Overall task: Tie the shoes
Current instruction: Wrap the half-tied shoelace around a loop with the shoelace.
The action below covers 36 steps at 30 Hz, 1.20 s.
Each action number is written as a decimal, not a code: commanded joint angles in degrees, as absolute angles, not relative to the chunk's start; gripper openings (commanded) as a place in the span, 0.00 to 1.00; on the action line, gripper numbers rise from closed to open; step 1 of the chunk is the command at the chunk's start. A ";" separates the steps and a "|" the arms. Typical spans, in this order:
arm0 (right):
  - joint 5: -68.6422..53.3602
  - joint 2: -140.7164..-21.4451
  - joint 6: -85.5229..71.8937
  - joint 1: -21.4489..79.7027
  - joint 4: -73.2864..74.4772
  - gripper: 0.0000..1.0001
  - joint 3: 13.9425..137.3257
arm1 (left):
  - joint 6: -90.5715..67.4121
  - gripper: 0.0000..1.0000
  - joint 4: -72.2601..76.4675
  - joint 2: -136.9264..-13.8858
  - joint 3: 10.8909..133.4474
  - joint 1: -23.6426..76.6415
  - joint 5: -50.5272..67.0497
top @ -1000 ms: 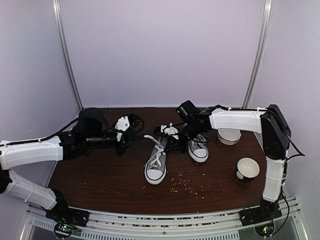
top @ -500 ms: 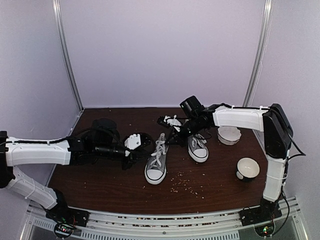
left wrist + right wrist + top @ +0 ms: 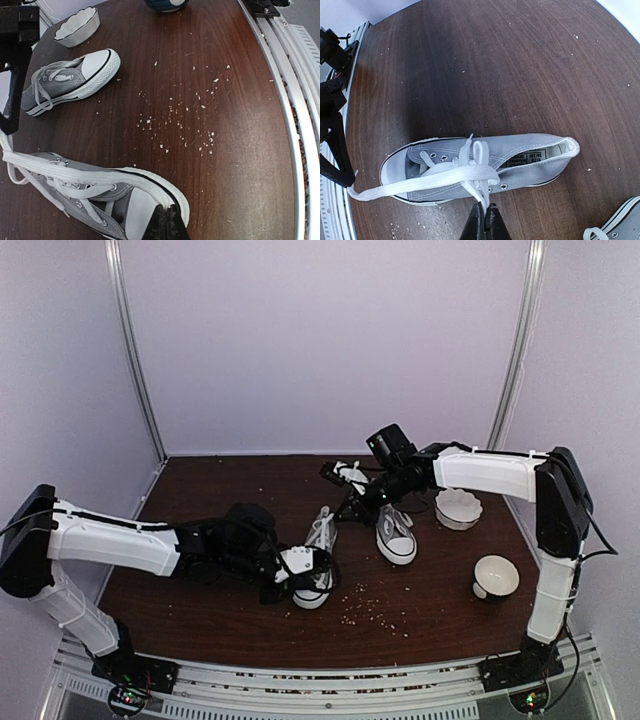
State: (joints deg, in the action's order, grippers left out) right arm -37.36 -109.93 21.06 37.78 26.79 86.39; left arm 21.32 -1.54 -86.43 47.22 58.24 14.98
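Shoes (image 3: 396, 534) two; bowls (image 3: 459, 508) two; claws (image 3: 484, 214) two, pinching laces (image 3: 445, 180).

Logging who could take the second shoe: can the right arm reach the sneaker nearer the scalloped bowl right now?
Probably, though not at once. That sneaker lies close beside the right gripper, nothing between them, but the gripper is shut on the other shoe's lace and must let go first.
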 commanded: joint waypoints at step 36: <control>-37.61 -109.29 21.65 37.71 32.07 0.00 88.70 | 26.17 0.31 -4.16 -103.92 65.63 58.89 20.37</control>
State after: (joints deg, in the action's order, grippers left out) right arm -37.34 -109.93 21.82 37.78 31.51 87.07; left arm 23.75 -3.29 -104.68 64.34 58.61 18.98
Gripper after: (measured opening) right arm 0.008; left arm 0.170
